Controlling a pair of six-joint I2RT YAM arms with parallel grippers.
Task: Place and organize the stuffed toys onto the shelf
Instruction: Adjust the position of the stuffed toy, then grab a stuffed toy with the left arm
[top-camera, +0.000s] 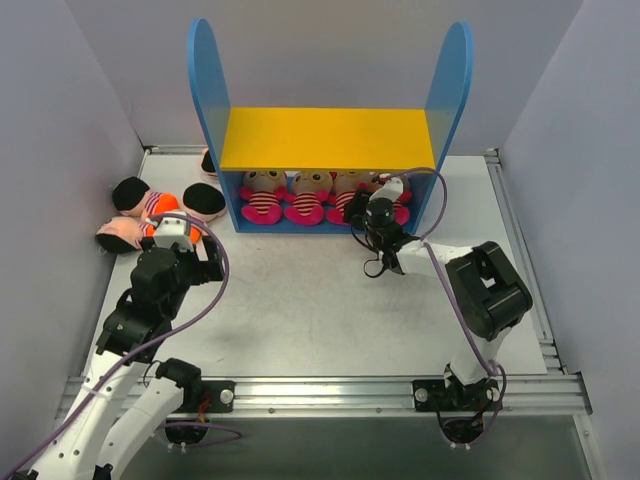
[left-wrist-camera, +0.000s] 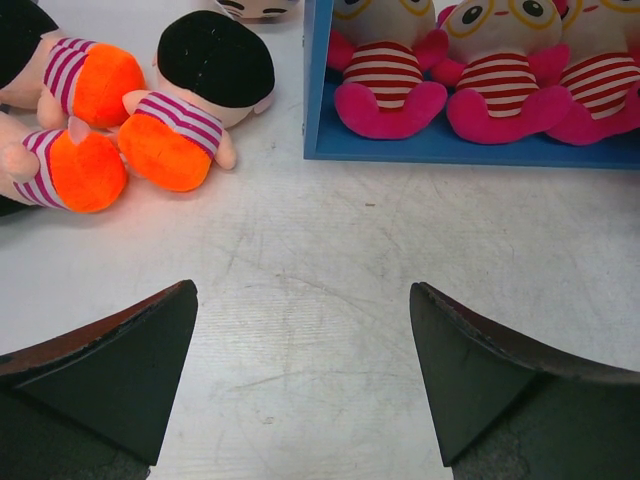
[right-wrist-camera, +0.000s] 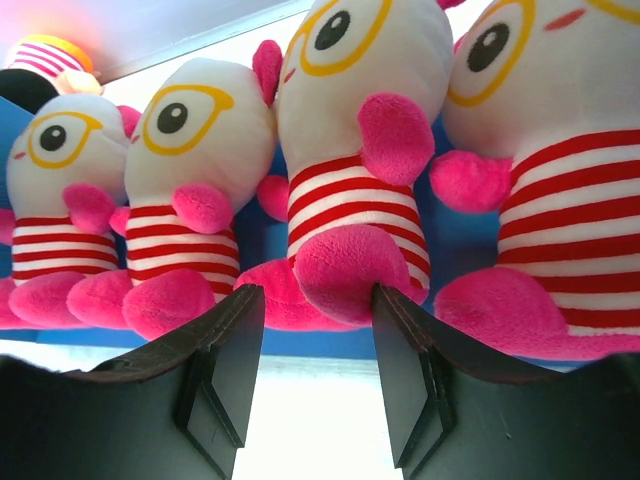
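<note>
— Pink striped dolls (right-wrist-camera: 340, 200) sit in a row on the lower level of the shelf (top-camera: 330, 138); the right claw (right-wrist-camera: 318, 292) stands parted at their feet.
— Orange-bottomed dolls (left-wrist-camera: 165, 150) lie left of the shelf, near the left claw (left-wrist-camera: 302, 290), spread wide.

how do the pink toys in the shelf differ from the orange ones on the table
Place: the pink toys sit in the shelf's lower level; the orange toys lie on the table to its left. Pose: pink toys upright in a row, orange toys lying jumbled. Look: pink toys have white faces, orange toys black hair. Both have striped middles.
</note>
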